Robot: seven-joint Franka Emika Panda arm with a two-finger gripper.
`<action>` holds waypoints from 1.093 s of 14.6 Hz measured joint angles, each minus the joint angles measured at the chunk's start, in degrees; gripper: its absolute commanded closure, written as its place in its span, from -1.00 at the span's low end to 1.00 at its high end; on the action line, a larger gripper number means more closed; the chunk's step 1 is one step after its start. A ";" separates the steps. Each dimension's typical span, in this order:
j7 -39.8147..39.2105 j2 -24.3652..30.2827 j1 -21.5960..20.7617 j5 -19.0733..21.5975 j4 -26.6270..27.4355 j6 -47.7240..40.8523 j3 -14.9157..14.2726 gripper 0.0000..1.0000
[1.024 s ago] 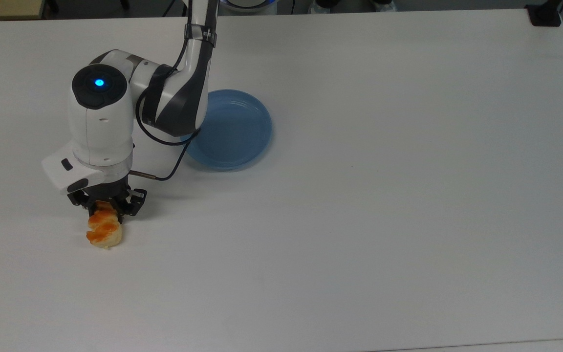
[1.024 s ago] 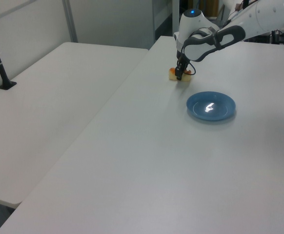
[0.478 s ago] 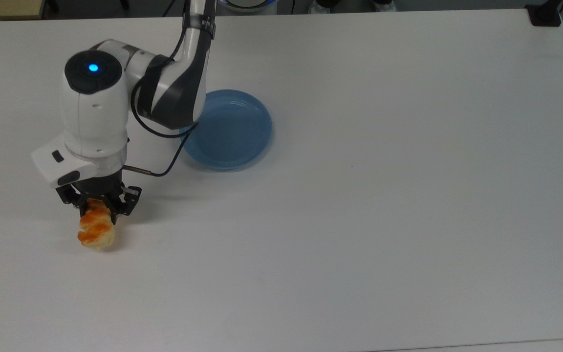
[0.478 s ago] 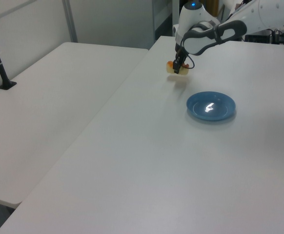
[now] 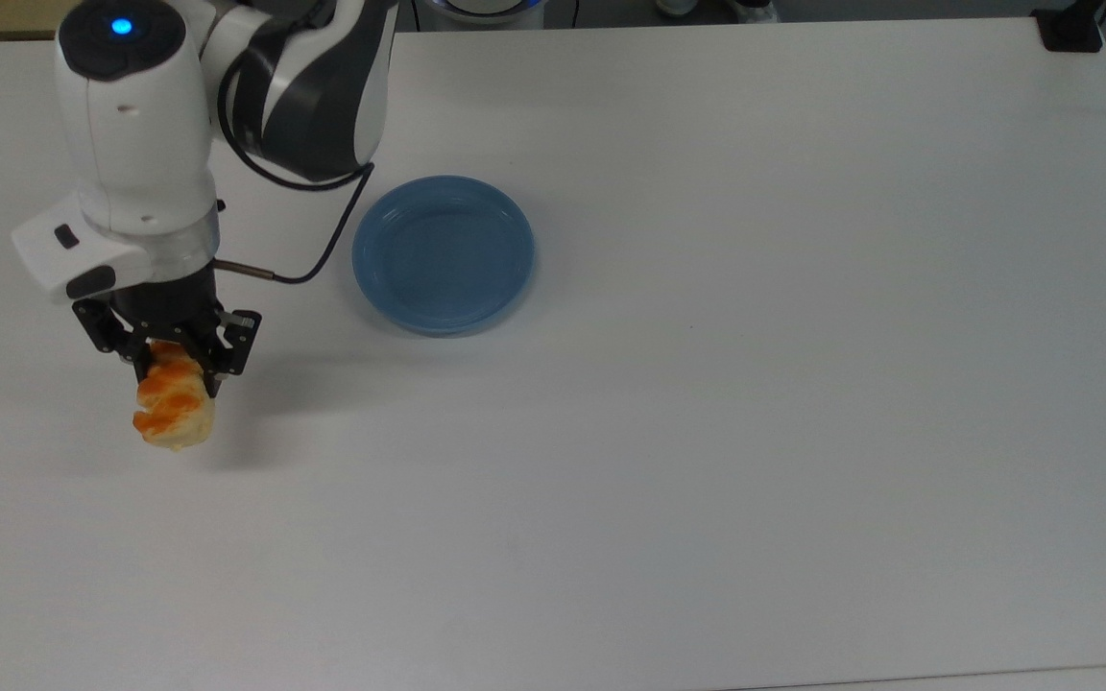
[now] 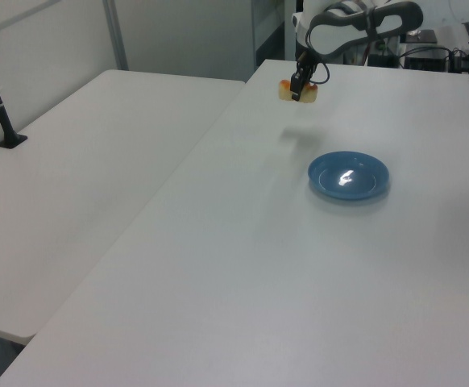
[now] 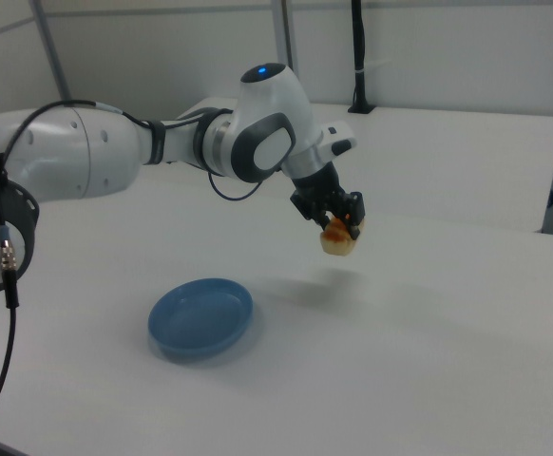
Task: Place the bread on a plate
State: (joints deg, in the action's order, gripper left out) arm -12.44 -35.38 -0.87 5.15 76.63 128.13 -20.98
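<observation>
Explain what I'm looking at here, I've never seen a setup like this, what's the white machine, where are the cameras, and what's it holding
The white machine is a robot arm with a two-finger gripper at its end. Three fixed cameras watch one moment: the top view looks down on the white table, while the left view and the right view look across it from opposite sides.

The gripper is shut on the bread, a small cream bun with orange-brown glaze. The right view shows the bun hanging in the air, with its shadow on the table beneath.

The light-blue plate lies flat on the table with nothing on it. In the top view it sits to the right of the bread, so the bun has not yet been carried over it.
</observation>
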 measured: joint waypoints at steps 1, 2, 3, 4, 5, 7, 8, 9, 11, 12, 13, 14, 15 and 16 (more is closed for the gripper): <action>0.00 1.01 -0.07 0.03 0.94 -0.16 0.43 -0.22; 0.00 2.10 -0.12 0.06 2.04 -0.45 1.13 -0.24; 0.00 3.24 -0.15 0.06 3.19 -1.14 2.03 -0.26; 0.00 4.42 -0.18 0.06 4.29 -2.19 3.04 -0.28; 0.00 5.63 -0.26 0.06 5.41 -3.42 4.16 -0.28; 0.35 8.12 -0.51 0.06 7.86 -5.36 6.48 -0.31; 0.67 9.31 -0.86 0.06 9.27 -5.90 7.47 -0.31; 1.12 10.40 -1.40 0.06 10.74 -6.06 8.26 -0.31; 2.37 12.32 -2.62 0.05 13.80 -6.08 9.56 -0.32; 3.13 13.16 -3.03 -0.06 15.15 -6.08 10.23 -0.35; 4.15 14.01 -3.22 -0.29 16.50 -6.08 11.08 -0.36; 5.26 14.87 -3.26 -0.90 17.86 -6.08 12.05 -0.36; 6.43 15.78 -3.31 -1.71 19.35 -6.09 13.02 -0.38; 7.45 16.82 -3.32 -2.57 21.03 -6.09 14.03 -0.38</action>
State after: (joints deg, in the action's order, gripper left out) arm -4.98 -18.56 -4.19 2.57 97.66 122.04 -6.95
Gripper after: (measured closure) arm 0.317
